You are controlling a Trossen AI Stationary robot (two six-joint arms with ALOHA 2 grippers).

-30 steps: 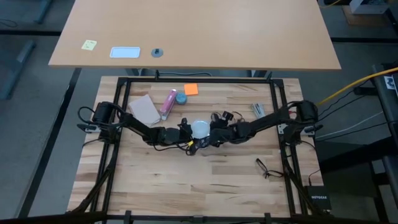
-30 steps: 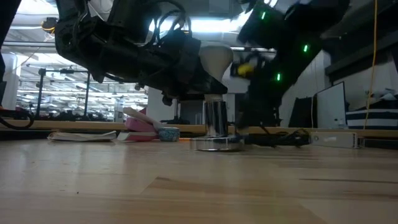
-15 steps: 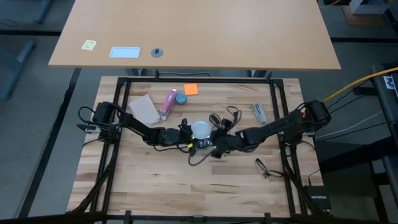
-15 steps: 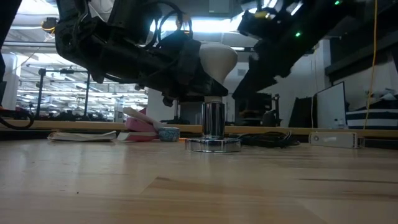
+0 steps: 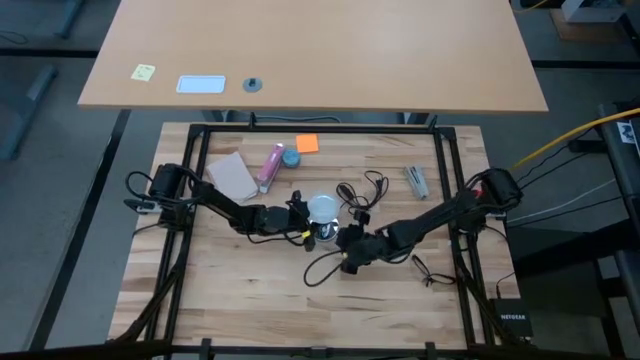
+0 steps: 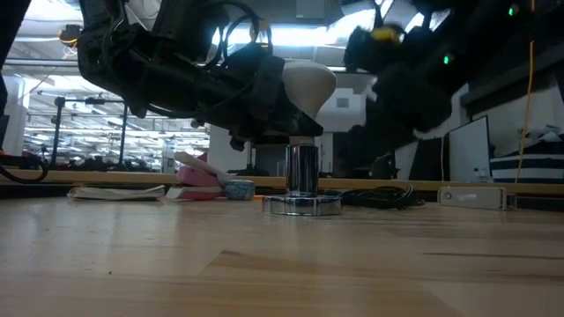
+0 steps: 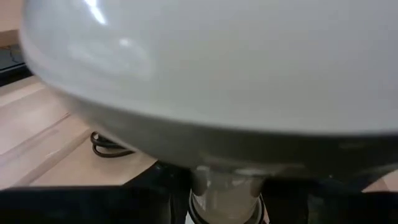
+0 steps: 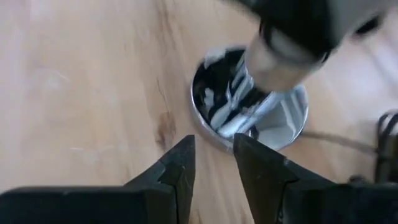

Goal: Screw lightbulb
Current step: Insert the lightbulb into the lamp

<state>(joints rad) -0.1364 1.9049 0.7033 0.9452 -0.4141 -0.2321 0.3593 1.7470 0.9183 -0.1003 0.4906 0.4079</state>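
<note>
The white lightbulb (image 6: 308, 84) stands upright on top of the silver lamp post (image 6: 302, 169), which rises from a round shiny base (image 6: 304, 204) at the table's middle. In the high view the bulb (image 5: 322, 207) shows as a pale disc. My left gripper (image 5: 300, 220) reaches in from the table's left and is shut on the bulb. My right gripper (image 5: 347, 260) hangs above the wood on the lamp's near side, tilted down toward the base (image 8: 249, 102). Its fingers (image 8: 183, 168) stand a little apart with nothing between them. My left gripper pinches the lightbulb's narrow neck (image 7: 227, 186) between its two fingers, just under the globe. It comes in nearly level from the table's left. The bulb sits upright with its globe above the fingers, over the top of the silver post. The gripper hides where bulb and post meet.
My right gripper's own black cable loops in the air beside it, and the lamp's cord lies behind the lamp. A pink tube (image 5: 270, 167), a small blue round object (image 5: 291, 158), an orange note (image 5: 306, 143) and a tan pad (image 5: 233, 175) lie at the far left.
My right gripper has swung away from the lamp's right side toward the table's near edge, turning as it went, and now tilts down at the base from the near side. The left gripper and the bulb have kept still.
</note>
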